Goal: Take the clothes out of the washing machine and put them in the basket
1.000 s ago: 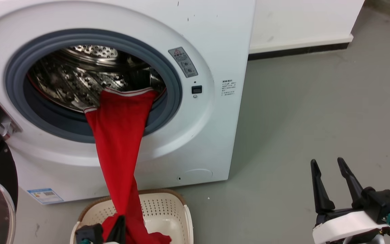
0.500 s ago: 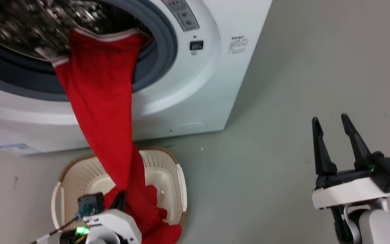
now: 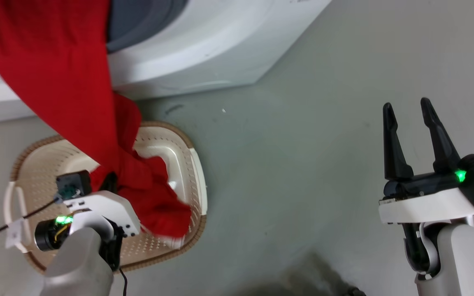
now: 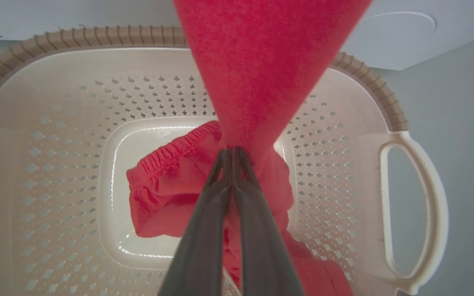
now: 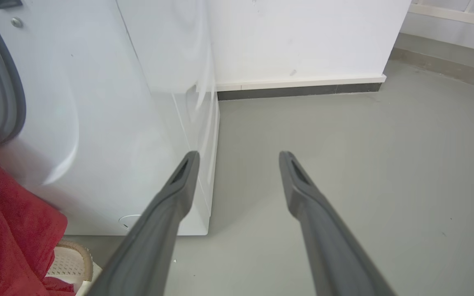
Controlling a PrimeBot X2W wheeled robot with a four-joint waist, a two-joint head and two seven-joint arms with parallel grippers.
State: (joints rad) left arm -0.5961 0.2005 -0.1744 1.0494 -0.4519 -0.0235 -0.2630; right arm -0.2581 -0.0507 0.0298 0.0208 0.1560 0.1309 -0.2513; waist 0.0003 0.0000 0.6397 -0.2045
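- As the head camera has tipped down over the last second, the whole head view has shifted. The washing machine (image 3: pixel 204 45) and the basket (image 3: pixel 194 164) seem to stand where they did, with the basket on the floor (image 3: pixel 303 164) just in front of the machine.
- The real change is at the left gripper (image 4: pixel 232 151). It has sunk lower into the basket, its two fingers pressed together on a bunch of the clothes (image 4: pixel 261 61). More red fabric is heaped on the basket's bottom than before.
- From the pinch the garment runs up taut in a widening band, out of the basket and up the machine's front. Its upper end is cut off by the frame, so I cannot tell whether it is free of the porthole. Half a second ago it hung over the grey ring.
- One fold of red lies up against the basket's wall on the robot's right, close under the rim.
- The right gripper (image 3: pixel 406 103) hangs well apart over bare floor, fingers spread and holding nothing, as before.
- In my judgement the garment is only partly delivered. The lowering has fed slack into the basket. The left gripper can probably let go now, with the heap staying in the basket, and then grip again to bring the upper end down.
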